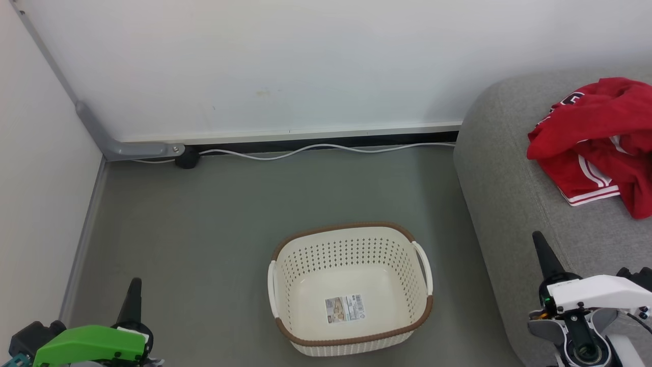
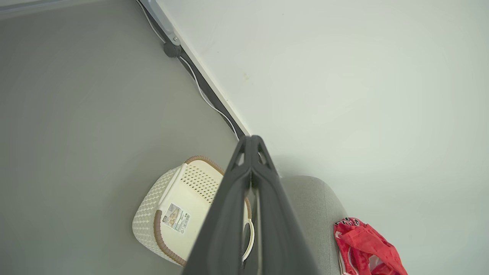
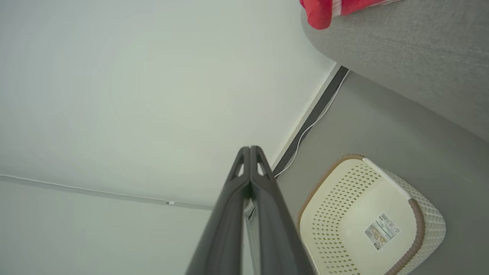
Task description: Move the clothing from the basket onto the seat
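The red clothing [image 1: 596, 142] lies crumpled on the grey seat [image 1: 509, 193] at the right, numerals and white stripe trim showing. The cream basket [image 1: 350, 288] stands on the floor in the middle with just a sticker label on its base. My left gripper [image 1: 134, 285] is at the lower left, shut, holding nothing. My right gripper [image 1: 541, 242] is at the lower right over the seat's front edge, also shut and holding nothing. The left wrist view has the basket [image 2: 168, 214], the seat [image 2: 313, 210] and the clothing [image 2: 363, 248]. The right wrist view has the basket [image 3: 366, 217] and the clothing [image 3: 324, 11].
A white wall with a dark baseboard runs along the back, with a white cable [image 1: 316, 149] on the floor beside it. A grey bracket [image 1: 127, 149] sits in the left corner. Grey floor [image 1: 204, 229] surrounds the basket.
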Available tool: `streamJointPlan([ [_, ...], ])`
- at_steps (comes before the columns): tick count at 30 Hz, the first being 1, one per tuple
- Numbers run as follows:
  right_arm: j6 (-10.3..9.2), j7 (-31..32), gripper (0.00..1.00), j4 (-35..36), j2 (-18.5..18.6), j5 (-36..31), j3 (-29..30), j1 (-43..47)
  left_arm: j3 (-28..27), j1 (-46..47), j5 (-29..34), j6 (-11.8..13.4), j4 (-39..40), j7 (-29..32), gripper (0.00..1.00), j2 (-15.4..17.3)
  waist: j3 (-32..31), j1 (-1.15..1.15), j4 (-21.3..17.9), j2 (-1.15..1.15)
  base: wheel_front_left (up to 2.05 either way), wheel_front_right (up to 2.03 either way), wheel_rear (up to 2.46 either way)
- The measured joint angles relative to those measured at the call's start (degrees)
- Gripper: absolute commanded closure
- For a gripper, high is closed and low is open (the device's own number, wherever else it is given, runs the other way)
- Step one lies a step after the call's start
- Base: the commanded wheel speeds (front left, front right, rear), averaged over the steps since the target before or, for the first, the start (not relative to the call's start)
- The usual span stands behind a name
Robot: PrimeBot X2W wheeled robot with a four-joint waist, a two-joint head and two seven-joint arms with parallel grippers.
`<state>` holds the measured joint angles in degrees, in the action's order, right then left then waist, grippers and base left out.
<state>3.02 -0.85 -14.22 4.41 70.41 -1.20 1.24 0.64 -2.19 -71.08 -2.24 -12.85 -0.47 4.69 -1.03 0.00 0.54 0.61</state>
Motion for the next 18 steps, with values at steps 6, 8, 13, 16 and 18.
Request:
streamJointPlan([
  [6,0.59,1.0,1.00,-0.3,-0.2,4.1,1.3,-0.8,-0.7,1.0,-3.7,-0.9,-0.6,1.0,1.00,-0.4,0.2,0.00,-0.1,0.00,0.00,0.00,0.00],
  [8,0.87,1.5,1.00,-0.4,-0.3,5.4,1.7,-1.0,-1.0,1.3,-5.0,-1.3,-0.7,1.5,1.00,-0.5,0.3,0.00,-0.1,0.00,0.00,0.00,0.00],
  [13,1.31,2.0,1.00,-0.6,-0.4,8.2,2.6,-1.4,-1.6,2.0,-7.4,-1.8,-1.2,2.3,1.00,-0.8,0.4,0.00,-0.2,0.00,0.00,0.00,0.00],
  [16,1.56,2.5,1.00,-0.8,-0.5,10.5,3.2,-2.0,-2.1,2.4,-9.8,-2.3,-1.4,3.0,1.00,-0.9,0.6,0.00,-0.3,0.00,0.00,0.00,0.00],
  [18,1.98,2.9,1.00,-0.9,-0.6,11.7,3.6,-2.2,-2.4,2.5,-10.8,-2.4,-1.5,3.4,1.00,-1.0,0.6,0.00,-0.3,0.00,0.00,0.00,0.00],
])
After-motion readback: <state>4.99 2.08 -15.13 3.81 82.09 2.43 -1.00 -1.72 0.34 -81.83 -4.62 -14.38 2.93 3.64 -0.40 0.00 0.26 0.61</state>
